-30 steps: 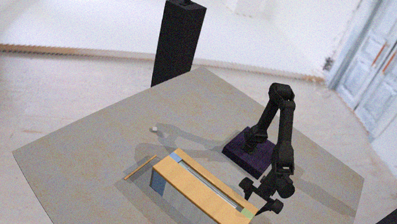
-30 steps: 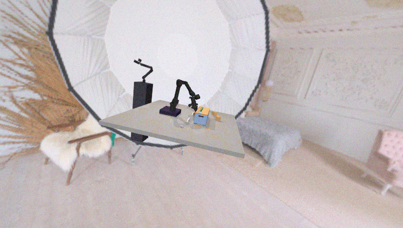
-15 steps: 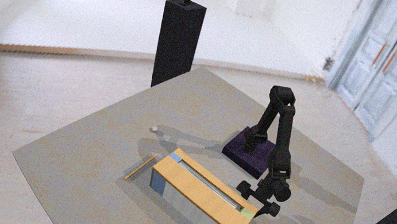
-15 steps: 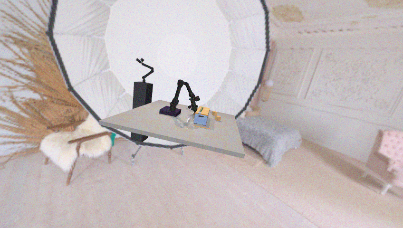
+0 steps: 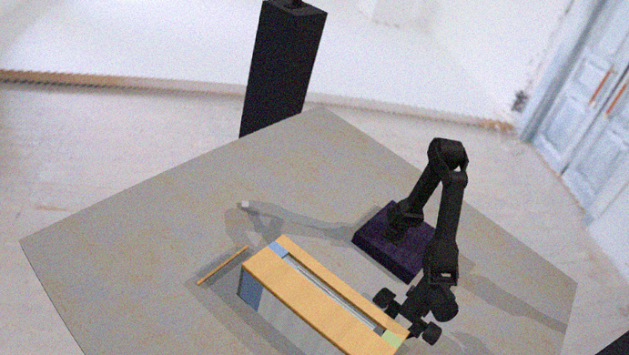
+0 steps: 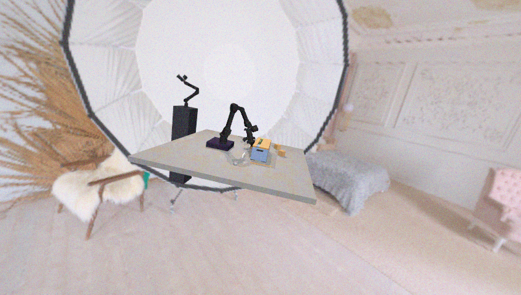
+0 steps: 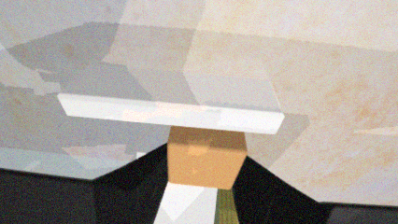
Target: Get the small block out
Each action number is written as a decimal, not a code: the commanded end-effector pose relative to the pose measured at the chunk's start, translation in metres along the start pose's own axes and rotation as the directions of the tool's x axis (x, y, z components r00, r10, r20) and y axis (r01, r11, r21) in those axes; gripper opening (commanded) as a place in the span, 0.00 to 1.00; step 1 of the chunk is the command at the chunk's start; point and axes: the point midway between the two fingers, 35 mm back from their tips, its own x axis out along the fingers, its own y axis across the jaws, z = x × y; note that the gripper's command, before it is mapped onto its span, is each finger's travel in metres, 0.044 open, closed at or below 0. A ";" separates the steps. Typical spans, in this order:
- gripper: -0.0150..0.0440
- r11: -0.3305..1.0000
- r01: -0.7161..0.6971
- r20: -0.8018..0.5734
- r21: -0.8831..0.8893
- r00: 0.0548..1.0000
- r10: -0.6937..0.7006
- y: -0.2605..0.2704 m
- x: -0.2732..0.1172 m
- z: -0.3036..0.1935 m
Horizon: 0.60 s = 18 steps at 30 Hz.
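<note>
top view: a black arm (image 5: 449, 209) (image 6: 229, 120) is rising from a purple base (image 5: 364, 243) (image 6: 214, 147) right of center and bending down toward the lower right, where its tool (image 5: 402, 323) (image 6: 251, 144) (image 7: 202, 152) is working low at the back of the green end of the orange-topped box (image 5: 312, 306) (image 6: 259, 154). the box is lying diagonally across the counter (image 5: 138, 218) (image 6: 219, 175) (image 7: 346, 154), its blue end pointing to the upper left. a thin orange strip (image 5: 222, 265) is resting just beside that blue end, and a small white piece (image 5: 244, 204) is sitting apart, left of center.

exterior view: the arm is arching over the middle of the frame, the tool reaching down behind the box, while two orange blocks (image 6: 277, 145) (image 6: 281, 153) are standing to its right.

wrist view: the tool is clasping something orange (image 7: 206, 161) at lower center, a finger pressing each side, with a long white bar (image 7: 173, 114) running across just above it. the task's small block cannot be made out for certain in any view; whether it is what the tool is holding or is resting on the shelf cannot be told.
</note>
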 end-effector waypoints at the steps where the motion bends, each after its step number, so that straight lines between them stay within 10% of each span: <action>1: 0.35 1.000 -0.002 0.007 -0.009 1.000 0.002 0.000 0.001 0.002; 18: 0.25 0.999 0.019 0.001 -0.037 1.000 -0.019 0.003 -0.066 -0.028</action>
